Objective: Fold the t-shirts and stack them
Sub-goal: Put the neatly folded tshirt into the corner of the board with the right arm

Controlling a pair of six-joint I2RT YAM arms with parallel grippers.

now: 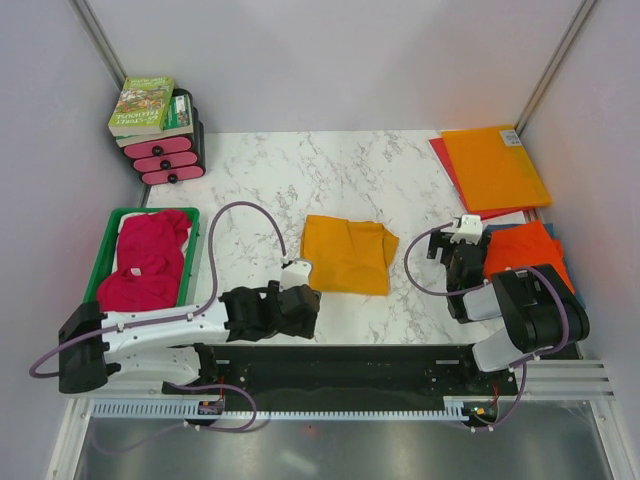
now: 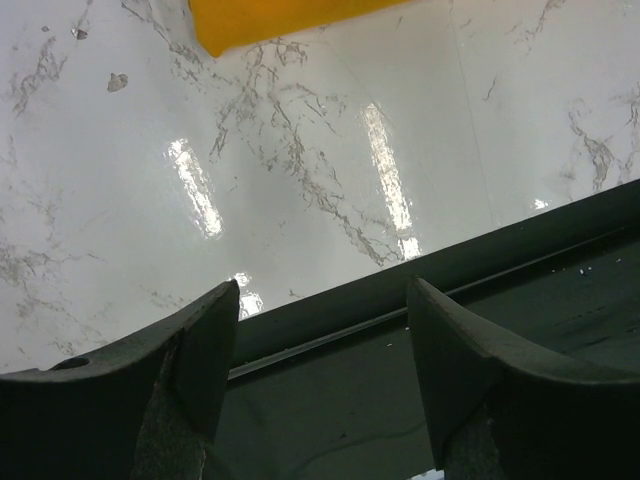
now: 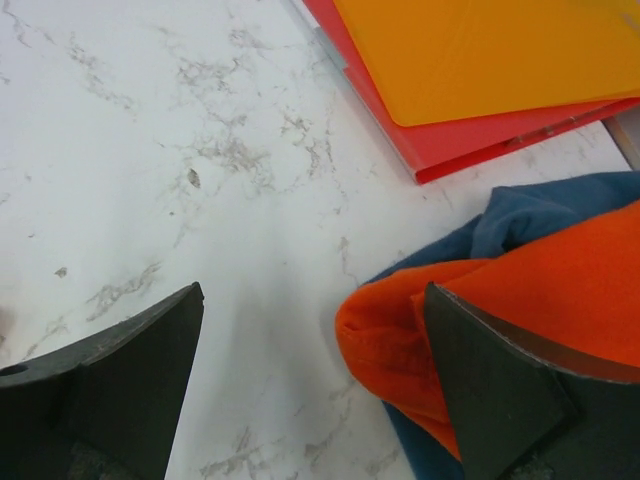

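Golden-orange shirt (image 1: 348, 254) is lying approx at ctr of the counter (image 1: 300, 170), already folded down to a flat pad w/ its longer axis running left-right. It's sitting btwn the two arms and touching neither. L arm (image 1: 160, 330) is lying low along the near edge. L jaws are standing spread w/ nothing btwn them, hovering over the counter's near lip and the dark rail (image 2: 480, 290). In the L wrist view only the shirt's near-left corner is showing, ahead of the tips and apart from them. R jaws are likewise standing spread and empty, the right one of the pair overlapping the rim of the red-orange shirt (image 3: 560, 290). That shirt is resting on a blue shirt (image 3: 540, 215) at the right side of the counter, just near of the stiff orange sheet (image 3: 480, 50) and red sheet (image 3: 470, 145). Magenta-pink shirts (image 1: 148, 262) are sitting crumpled in the green bin (image 1: 192, 250) on the left. By my read, the golden one is looking ready for the R-side pile. L jaws are sitting nearer its left short edge, so the coming move is hinging on them going fwd and rightward to that edge. R arm (image 1: 520, 310) is sitting closer to the pile than to the shirt.
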